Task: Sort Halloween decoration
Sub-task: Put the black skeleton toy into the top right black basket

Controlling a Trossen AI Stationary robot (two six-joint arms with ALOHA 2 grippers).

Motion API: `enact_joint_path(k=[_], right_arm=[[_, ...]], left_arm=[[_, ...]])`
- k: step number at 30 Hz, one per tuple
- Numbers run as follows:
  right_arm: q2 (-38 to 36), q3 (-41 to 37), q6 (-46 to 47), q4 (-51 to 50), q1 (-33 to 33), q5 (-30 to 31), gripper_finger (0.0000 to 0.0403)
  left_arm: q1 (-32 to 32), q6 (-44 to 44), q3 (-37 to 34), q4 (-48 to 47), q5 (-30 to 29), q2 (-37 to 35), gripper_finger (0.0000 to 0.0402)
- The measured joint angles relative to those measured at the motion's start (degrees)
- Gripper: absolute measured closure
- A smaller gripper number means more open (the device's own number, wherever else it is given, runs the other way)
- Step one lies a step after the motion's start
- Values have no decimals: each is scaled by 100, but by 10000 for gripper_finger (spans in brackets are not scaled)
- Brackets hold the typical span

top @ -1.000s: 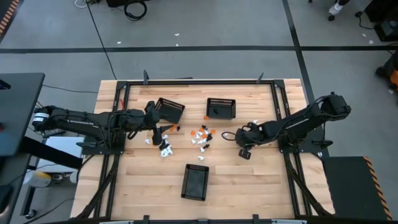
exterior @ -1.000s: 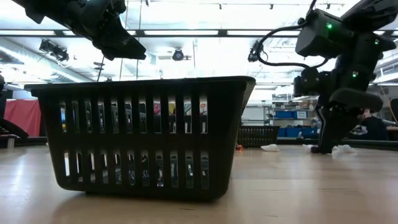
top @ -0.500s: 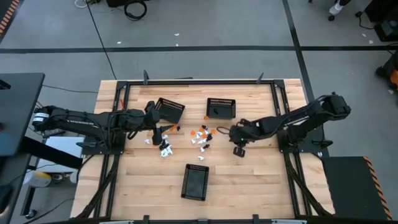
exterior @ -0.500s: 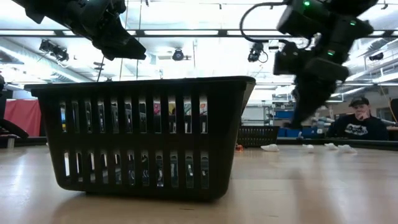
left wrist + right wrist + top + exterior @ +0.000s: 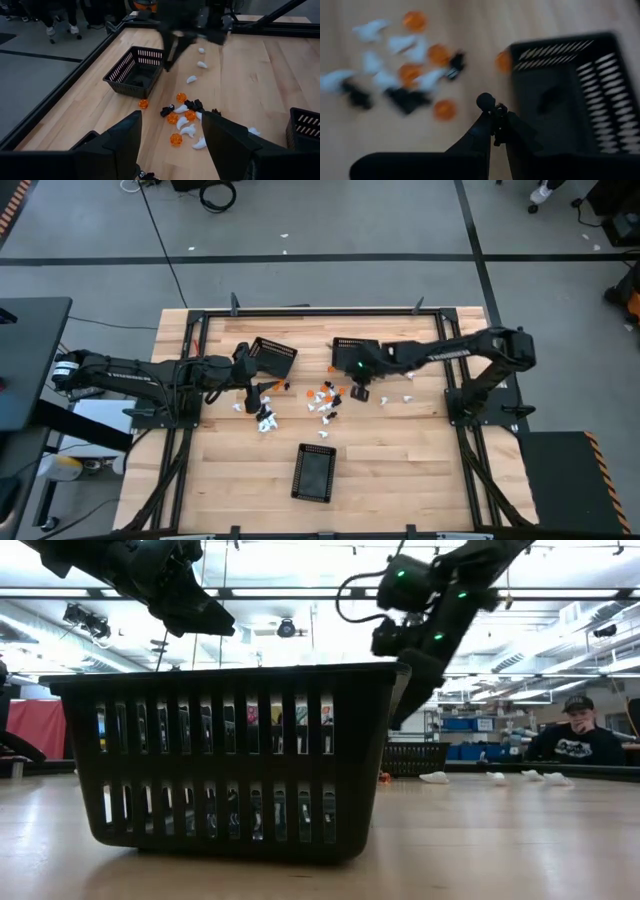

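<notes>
- Trinkets [image 5: 322,400]: orange, white and black, scattered mid-table between the baskets.
- Right gripper [image 5: 496,126]: pinched on a small black trinket [image 5: 486,101], just beside the far-right basket [image 5: 356,353].
- Left gripper [image 5: 170,145]: about half open, empty, near the far-left basket [image 5: 271,357].

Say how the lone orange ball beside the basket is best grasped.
Probably from straight above, pinching across its round middle: the orange ball lies alone on bare wood, apart from the pile, with the basket wall close on one side, so line the pinch up along that wall.
</notes>
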Motion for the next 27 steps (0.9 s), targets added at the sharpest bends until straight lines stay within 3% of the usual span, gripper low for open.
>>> enact_joint_path(k=[13,27], right_arm=[[1077,629,-537,-83,-1288,-670,357],[1438,642,-130,-167,-1634,-1019,352]], left_arm=[[0,-2,0,-28,0,-2,184],[0,-2,0,-28,0,-1,184]])
